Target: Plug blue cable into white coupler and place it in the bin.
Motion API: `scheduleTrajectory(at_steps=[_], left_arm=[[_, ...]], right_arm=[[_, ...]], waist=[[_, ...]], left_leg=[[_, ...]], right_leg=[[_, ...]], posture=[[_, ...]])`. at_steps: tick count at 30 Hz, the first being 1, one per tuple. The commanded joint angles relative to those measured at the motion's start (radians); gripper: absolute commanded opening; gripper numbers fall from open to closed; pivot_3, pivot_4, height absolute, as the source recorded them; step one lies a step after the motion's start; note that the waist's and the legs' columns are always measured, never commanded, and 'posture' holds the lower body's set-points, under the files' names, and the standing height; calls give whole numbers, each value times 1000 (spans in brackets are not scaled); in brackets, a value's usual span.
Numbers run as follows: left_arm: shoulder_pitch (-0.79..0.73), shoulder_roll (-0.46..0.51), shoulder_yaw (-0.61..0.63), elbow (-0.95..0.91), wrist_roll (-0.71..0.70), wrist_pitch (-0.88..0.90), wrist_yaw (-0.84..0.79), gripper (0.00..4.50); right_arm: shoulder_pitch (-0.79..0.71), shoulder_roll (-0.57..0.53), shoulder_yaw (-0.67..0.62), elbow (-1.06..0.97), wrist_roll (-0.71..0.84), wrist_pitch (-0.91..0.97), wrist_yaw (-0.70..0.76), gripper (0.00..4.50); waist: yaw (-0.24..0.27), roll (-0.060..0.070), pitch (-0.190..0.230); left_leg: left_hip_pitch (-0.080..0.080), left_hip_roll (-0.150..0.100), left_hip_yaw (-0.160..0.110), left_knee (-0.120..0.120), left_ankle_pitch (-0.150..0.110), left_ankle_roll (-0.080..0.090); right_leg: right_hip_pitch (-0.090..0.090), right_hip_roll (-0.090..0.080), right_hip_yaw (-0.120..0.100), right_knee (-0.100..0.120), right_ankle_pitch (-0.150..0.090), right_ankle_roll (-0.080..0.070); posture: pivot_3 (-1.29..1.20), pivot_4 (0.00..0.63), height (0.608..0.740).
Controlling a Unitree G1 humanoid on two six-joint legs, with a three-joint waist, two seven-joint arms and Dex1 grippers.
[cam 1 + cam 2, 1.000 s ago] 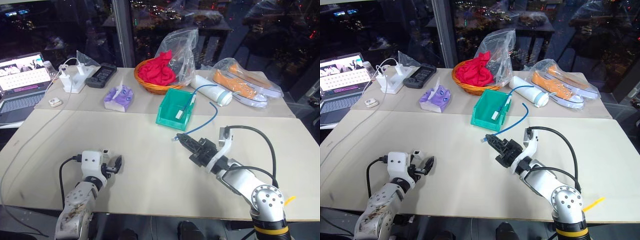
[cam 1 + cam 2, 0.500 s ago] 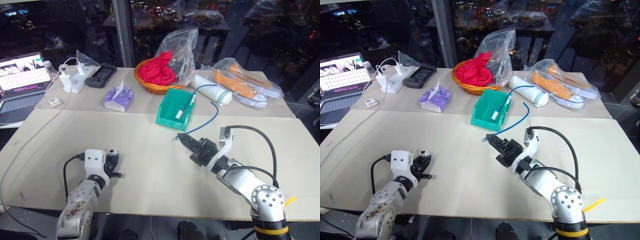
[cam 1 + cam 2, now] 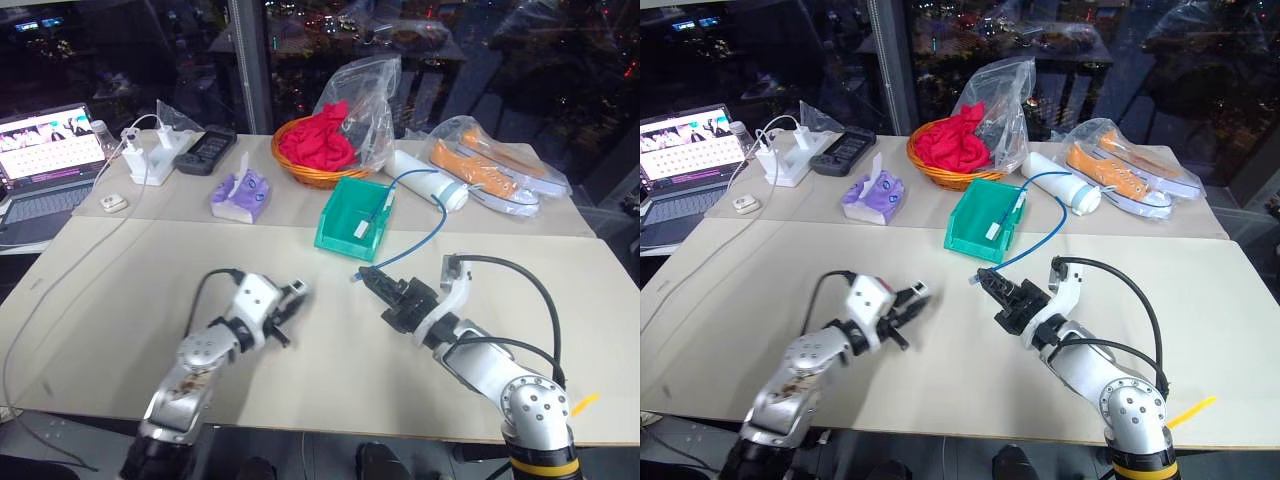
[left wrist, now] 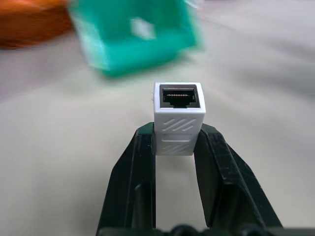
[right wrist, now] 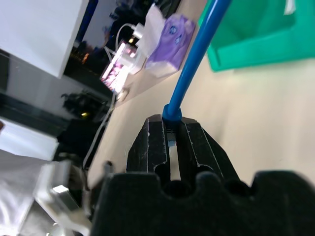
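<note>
Left gripper (image 4: 177, 147) with white coupler (image 4: 177, 116), now nearer blue cable (image 3: 415, 242)

bin (image 3: 352, 222) mid-table, basket (image 3: 313, 172) behind it, tissue pack (image 3: 239, 195) to its left

bin (image 4: 133, 42): smeared by blur in the left wrist view, edges soft, top corner cut by the frame
blue cable (image 5: 194, 61): plug end buried between the right gripper (image 5: 170, 129) fingers, upper run leaves the frame
white coupler (image 3: 297, 290): a pale blur in the head views
laptop (image 3: 45, 165): cropped at the left edge
</note>
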Motion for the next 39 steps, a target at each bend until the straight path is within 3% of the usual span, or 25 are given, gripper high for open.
scheduleTrajectory(at_steps=[1,7,13,23,39], left_arm=[[-41,-44,-90,107,38,-102,-57,625],[-68,-99,-143,209,47,-152,-107,625],[-81,-119,-189,229,52,-181,-186,625],[-84,-143,-218,246,53,-192,-240,625],[-27,-151,-201,187,25,-91,-222,625]], right_arm=[[13,-27,-44,-86,-62,-21,-14,0],[21,-148,61,-242,-226,101,-88,0],[49,-143,141,-310,-319,150,-155,0],[60,-157,175,-339,-454,228,-160,0],[102,-145,113,-385,-486,271,-113,0]], waist=[[3,1,0],[17,8,-4],[29,9,-6],[30,9,-7],[28,9,-8]], left_leg=[[0,0,0,0,0,0],[0,-1,0,0,0,0],[0,-2,0,0,0,0],[0,-2,0,0,0,0],[1,-2,0,0,0,1]], right_leg=[[0,0,0,0,0,0],[1,-2,0,-2,0,1],[2,-2,0,-3,0,1],[3,-2,0,-4,0,1],[3,-2,0,-4,0,1]], posture=[[0,150,723],[0,150,723],[0,150,723],[0,150,723],[0,150,723]])
